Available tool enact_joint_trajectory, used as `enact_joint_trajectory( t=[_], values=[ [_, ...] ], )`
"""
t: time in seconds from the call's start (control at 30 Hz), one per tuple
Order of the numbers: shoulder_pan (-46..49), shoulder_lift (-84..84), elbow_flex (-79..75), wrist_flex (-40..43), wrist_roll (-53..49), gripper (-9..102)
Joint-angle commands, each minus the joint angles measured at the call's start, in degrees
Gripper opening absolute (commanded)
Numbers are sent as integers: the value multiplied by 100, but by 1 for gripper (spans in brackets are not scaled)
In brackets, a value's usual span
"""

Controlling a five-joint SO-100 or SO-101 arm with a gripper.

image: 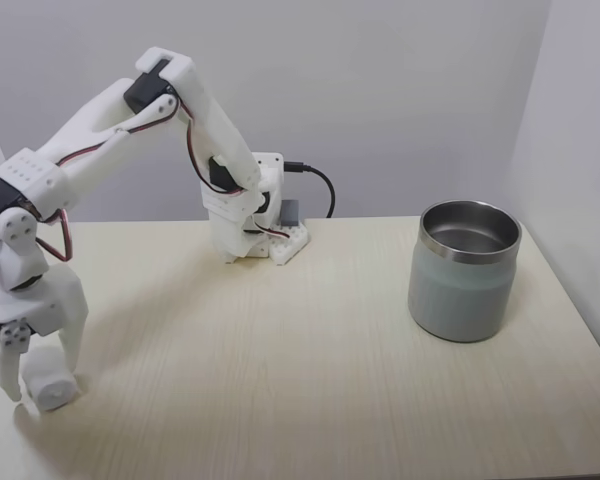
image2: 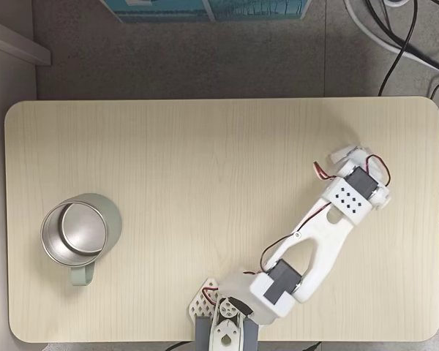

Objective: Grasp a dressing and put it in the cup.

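The dressing (image: 56, 391), a small white roll, rests on the table at the front left in a fixed view. My white gripper (image: 43, 385) reaches down over it, with one finger against each side of the roll, shut on it. From above, the gripper (image2: 349, 155) sits near the table's right edge and covers most of the roll. The cup (image: 458, 295), grey-green with a shiny steel rim, stands upright and empty on the far side of the table from the gripper; seen from above, the cup (image2: 110, 212) is at the left.
The arm's base (image: 265, 240) is fixed at the middle of the table's back edge, with a black cable behind it. Bare light wood tabletop (image: 280, 350) lies between the gripper and the cup. Cables (image2: 410, 36) run on the floor beyond the table.
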Motion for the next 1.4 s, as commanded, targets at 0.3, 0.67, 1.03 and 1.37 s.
enact_joint_trajectory(
  t=[0.3,0.67,1.03,1.37],
  values=[
    [-35,-378,281,158,-149,0],
    [-193,-1556,642,1143,378,0],
    [-246,-3296,1178,2101,624,0],
    [-686,-4535,1002,2180,694,0]
  ],
)
